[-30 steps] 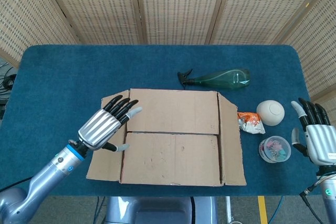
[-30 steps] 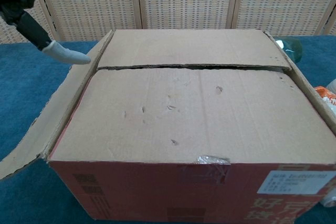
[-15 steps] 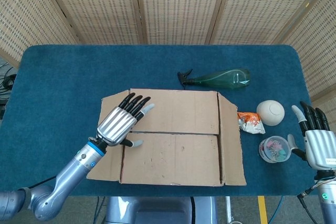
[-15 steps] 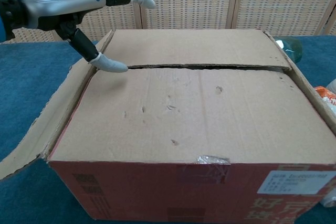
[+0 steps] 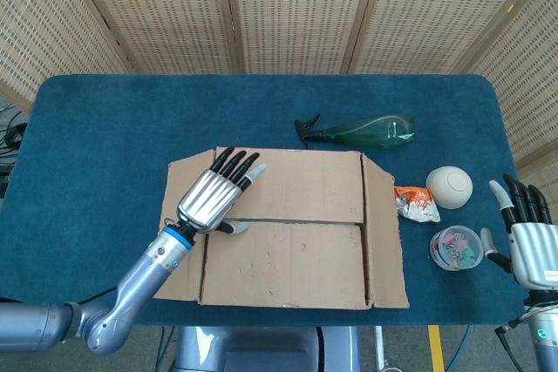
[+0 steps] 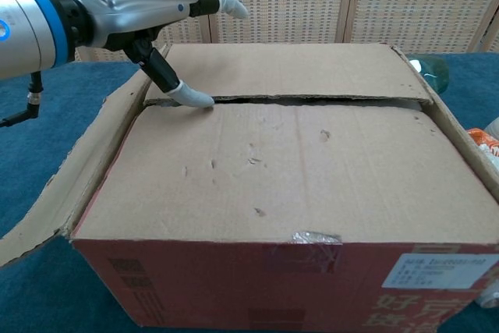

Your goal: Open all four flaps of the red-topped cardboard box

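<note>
1. Hovering our left hand (image 5: 212, 199) over the cardboard box (image 5: 288, 263) mid-table, fingers spread, thumb tip at the centre seam (image 6: 312, 100).
2. We judge both side flaps (image 5: 384, 233) already open.
3. Two big flaps (image 6: 288, 72) remain closed.
4. Right hand (image 5: 532, 241) idles, fingers apart, empty.

box (image 6: 296, 193) bottom and right side run off the chest view | right hand (image 5: 530, 246) wrist cut by the head view's bottom corner, not in chest view at all | left hand (image 5: 214, 196) covers part of the seam, can't tell if the thumb tip actually touches | label (image 6: 438, 269) text too small to read
</note>
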Robot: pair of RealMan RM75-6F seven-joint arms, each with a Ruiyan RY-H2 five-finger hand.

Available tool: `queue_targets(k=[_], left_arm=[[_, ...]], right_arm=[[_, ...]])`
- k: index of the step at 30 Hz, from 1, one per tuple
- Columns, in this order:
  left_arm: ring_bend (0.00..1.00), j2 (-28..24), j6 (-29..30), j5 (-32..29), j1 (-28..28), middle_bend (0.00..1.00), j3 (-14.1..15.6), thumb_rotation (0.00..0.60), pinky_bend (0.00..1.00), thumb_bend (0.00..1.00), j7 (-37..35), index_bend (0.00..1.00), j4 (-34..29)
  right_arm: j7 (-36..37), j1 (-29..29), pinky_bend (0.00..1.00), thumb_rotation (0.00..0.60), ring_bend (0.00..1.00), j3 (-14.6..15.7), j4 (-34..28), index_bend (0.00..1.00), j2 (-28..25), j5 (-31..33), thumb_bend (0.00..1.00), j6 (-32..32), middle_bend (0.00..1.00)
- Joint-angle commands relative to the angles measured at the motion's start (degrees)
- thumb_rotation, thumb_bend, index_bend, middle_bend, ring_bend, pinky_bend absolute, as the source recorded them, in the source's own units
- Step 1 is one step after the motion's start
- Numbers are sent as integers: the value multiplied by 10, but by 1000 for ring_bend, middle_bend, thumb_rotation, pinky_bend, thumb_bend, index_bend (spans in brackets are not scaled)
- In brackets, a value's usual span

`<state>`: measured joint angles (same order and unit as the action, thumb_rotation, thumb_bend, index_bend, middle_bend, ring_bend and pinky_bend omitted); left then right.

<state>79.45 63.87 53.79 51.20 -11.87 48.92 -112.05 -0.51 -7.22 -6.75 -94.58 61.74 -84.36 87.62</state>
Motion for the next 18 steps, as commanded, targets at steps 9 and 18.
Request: queue_targets(k=[9,18], left_arm=[[0,37,15,-39,27,0,4,400,0,163,28,0,34],[0,45,47,-11,21,0,0,402,0,196,1,0,49]], right_arm=[[6,7,0,600,0,-3,3,25,-2,0,504,6,11],[8,10,0,600,0,-6,2,25,-3,0,504,10,11]])
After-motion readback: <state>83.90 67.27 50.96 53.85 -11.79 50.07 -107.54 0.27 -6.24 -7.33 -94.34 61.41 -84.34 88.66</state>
